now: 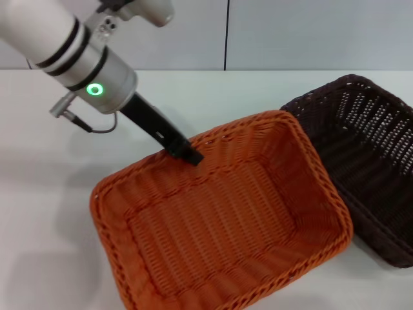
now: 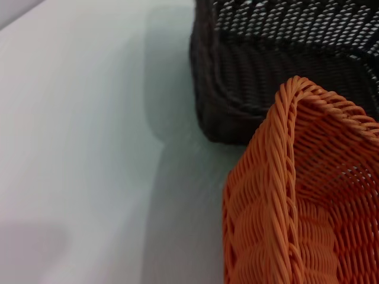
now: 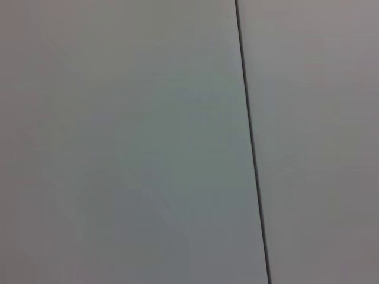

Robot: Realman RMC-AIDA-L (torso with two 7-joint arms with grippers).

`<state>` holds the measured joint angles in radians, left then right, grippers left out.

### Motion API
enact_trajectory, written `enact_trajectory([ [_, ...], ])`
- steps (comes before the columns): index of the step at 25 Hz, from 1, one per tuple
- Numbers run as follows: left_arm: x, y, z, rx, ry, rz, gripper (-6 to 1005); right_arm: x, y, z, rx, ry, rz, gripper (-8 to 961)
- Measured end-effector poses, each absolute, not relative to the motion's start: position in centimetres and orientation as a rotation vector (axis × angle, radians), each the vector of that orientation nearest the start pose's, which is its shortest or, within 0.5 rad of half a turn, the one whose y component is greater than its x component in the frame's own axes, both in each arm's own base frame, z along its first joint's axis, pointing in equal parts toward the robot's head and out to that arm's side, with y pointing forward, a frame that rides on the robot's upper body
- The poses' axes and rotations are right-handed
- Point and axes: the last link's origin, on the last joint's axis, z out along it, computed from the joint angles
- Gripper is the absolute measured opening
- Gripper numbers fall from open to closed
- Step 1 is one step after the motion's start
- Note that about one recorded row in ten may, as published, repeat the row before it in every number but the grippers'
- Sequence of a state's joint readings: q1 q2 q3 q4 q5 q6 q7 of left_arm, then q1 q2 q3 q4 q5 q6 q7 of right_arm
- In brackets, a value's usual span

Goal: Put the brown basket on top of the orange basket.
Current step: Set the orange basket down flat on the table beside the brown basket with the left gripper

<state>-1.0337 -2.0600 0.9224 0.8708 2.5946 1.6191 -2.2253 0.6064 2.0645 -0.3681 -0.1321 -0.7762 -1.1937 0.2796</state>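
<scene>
Left gripper (image 1: 187, 154) sits at the orange basket's (image 1: 219, 226) back rim (I cannot tell if it grips). Brown basket (image 1: 368, 161) touches the orange one's right side on the table (image 1: 39, 194).

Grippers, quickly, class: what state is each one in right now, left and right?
Left gripper: at the far rim of the orange basket; open or shut cannot be told.
Right gripper: not in view; its wrist camera shows only a plain surface.

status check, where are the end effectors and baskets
Left end effector at orange basket far rim. Right out of view. Brown basket beside it on table, not stacked.
</scene>
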Motion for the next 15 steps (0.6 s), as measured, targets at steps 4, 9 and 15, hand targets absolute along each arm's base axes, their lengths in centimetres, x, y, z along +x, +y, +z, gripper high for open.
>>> enact_trajectory([
  [4,-11.3,41.8,-0.3,-2.883,-0.750,0.253,171,32.4,38.5,7.8,-1.290,0.456,0.784,574],
  [9,-10.3,41.8,-0.6,-2.917,-0.687,0.193,171,32.6,38.3,7.8,-1.287,0.460,0.783,574],
  [15,-10.6,41.5,-0.2,-2.938,-0.682,0.198,170,32.6,38.4,8.0,-1.284,0.458,0.781,574],
])
